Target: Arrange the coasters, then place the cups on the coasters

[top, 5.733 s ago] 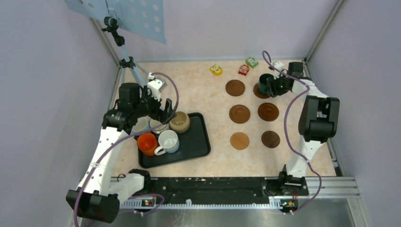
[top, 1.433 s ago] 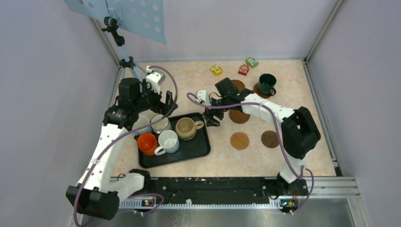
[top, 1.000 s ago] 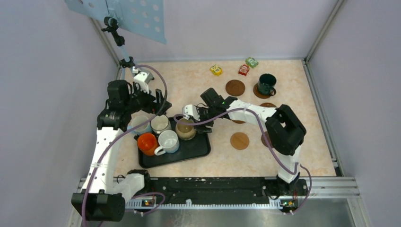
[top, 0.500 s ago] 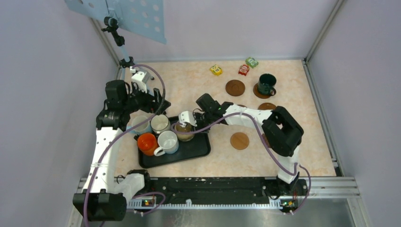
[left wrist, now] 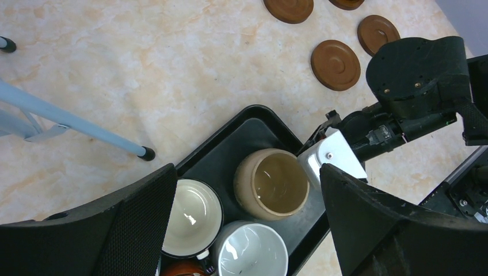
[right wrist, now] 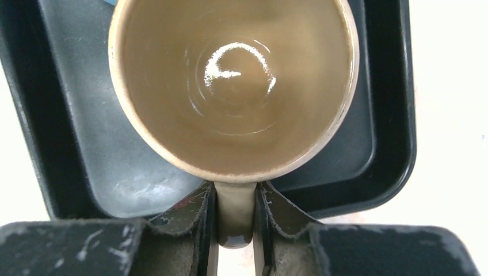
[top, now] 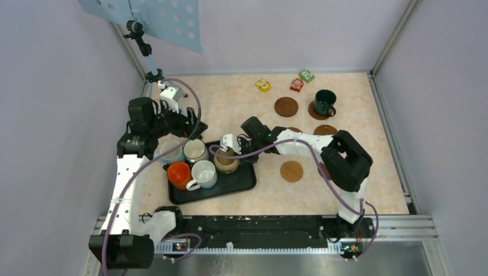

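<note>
Seen from above, my right claw [top: 238,153] reaches across to the black tray [top: 244,179] at the near left. It sits against the right side of the beige mug [top: 225,163], which stands in the tray's far right corner. The orange mug [top: 179,174] and three white mugs [top: 204,171] share the tray. The dark green mug [top: 324,102] stands on a coaster at the far right. A bare coaster [top: 286,106] lies just left of it, and another [top: 292,171] lies nearer. My left claw [top: 183,122] hangs over the tray's far left edge.

From my left wrist, my left claw [left wrist: 247,172] is spread as wide as it goes and has hold of nothing. The beige mug [left wrist: 271,184] stands below it in the tray [left wrist: 253,121], with my right wrist against its coaster-ward side.

From my right wrist, my right claw [right wrist: 235,215] is drawn in on the beige mug's handle, one finger pressed to each side. The mug [right wrist: 233,86] stands upright on the tray [right wrist: 69,138].
</note>
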